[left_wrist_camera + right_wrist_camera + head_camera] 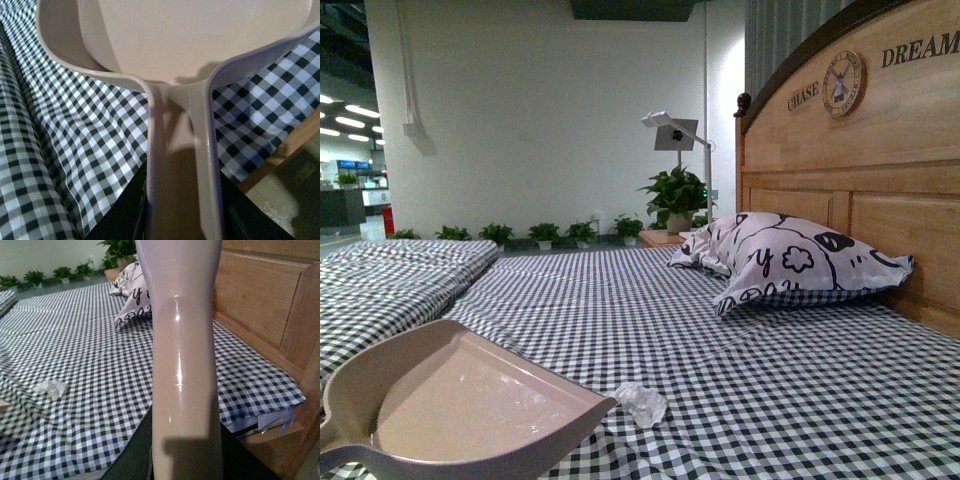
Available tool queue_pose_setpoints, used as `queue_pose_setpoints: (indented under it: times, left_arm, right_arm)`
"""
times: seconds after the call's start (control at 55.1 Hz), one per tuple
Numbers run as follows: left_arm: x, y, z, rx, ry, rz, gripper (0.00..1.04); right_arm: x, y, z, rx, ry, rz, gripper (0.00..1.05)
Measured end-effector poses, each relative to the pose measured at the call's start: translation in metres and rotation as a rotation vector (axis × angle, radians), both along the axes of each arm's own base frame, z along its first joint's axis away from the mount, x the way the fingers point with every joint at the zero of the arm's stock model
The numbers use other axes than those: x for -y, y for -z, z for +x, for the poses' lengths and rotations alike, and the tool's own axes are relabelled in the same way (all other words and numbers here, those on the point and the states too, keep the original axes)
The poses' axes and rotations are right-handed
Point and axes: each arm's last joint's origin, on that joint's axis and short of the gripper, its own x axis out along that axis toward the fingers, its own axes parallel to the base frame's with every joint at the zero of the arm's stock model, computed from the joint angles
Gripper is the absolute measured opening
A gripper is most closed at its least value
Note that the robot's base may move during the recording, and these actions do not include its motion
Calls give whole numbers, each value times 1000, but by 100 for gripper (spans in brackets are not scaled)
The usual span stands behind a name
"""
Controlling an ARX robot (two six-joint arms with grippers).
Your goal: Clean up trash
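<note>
Trash (640,402) lies on the bed (770,380), just beside the dustpan (470,400) lip. Your left pincer (182,220) clamps the dustpan handle; your right pincer (185,460) clamps a beige handle (182,340).

Neither arm shows in the front view, while each wrist view shows only dark jaw edges, the left gripper (184,222) clamped around the dustpan handle (182,150) and the right gripper (186,462) clamped around a beige handle (185,340).
</note>
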Motion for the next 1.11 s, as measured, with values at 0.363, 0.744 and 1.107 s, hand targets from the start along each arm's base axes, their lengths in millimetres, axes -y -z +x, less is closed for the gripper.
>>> queue_pose_setpoints:
  times: [0.363, 0.744, 1.107]
  left_arm:
    - [10, 16, 33, -62, 81, 60, 27]
    - [19, 22, 65, -77, 106, 72, 27]
    - [26, 35, 76, -131, 129, 70, 27]
  right_arm:
    - [0, 0, 0, 0, 0, 0, 18]
    - [0, 0, 0, 0, 0, 0, 18]
    - [0, 0, 0, 0, 0, 0, 18]
